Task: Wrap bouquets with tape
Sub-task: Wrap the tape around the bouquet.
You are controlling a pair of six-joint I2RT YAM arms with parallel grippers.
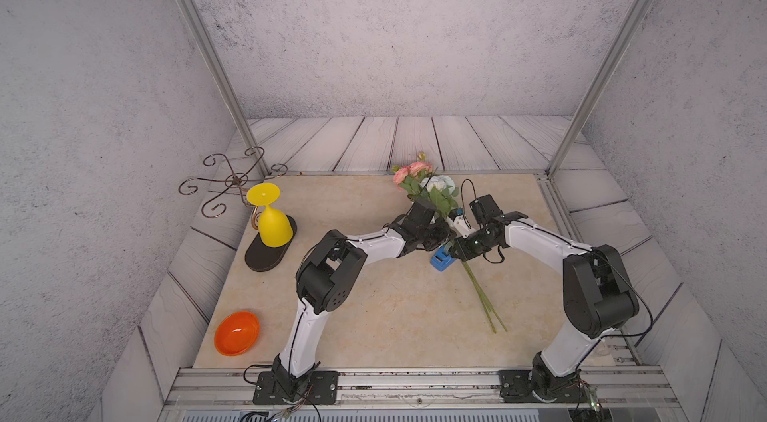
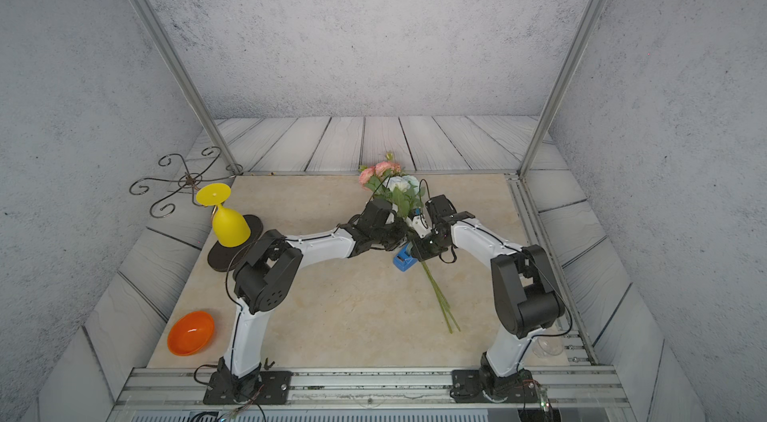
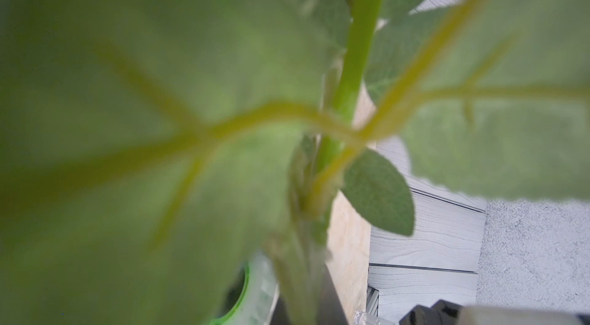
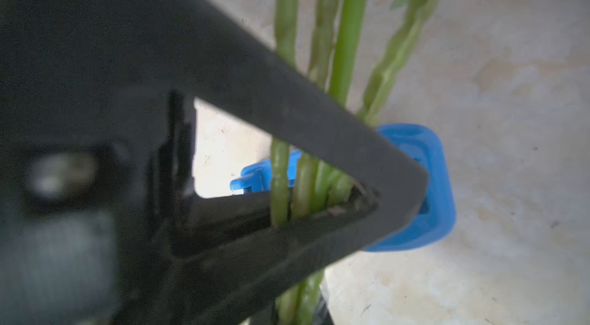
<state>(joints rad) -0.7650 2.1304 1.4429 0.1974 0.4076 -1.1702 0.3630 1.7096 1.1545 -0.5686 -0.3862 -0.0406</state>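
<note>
Plainly, the weak spot is the bunch itself. The right gripper [image 4: 322, 203] has its jaws closed on the thin green stems [image 4: 348, 36] of the bouquet [image 1: 431, 191]. These lie side by side rather than packed, so one could slide out or fan apart if the arms pull against each other.

The blue tape dispenser [image 1: 440, 261] sits on the table [image 1: 373, 308] right under that grip (light as it looks, a tug on the tape could drag or tip it). The leaves [image 3: 159, 115] crowd the left wrist camera, with the tape roll [image 3: 258, 291] barely showing behind them, so tape may catch foliage instead of stem.

The left gripper [image 1: 445, 234] is closed, just below the leaves, though what it pinches cannot be told. Both arms reach forward and bend inward, their wrists meeting over the dispenser. The blooms [image 1: 415, 173] point to the far edge and the stem ends trail toward the near one.
</note>
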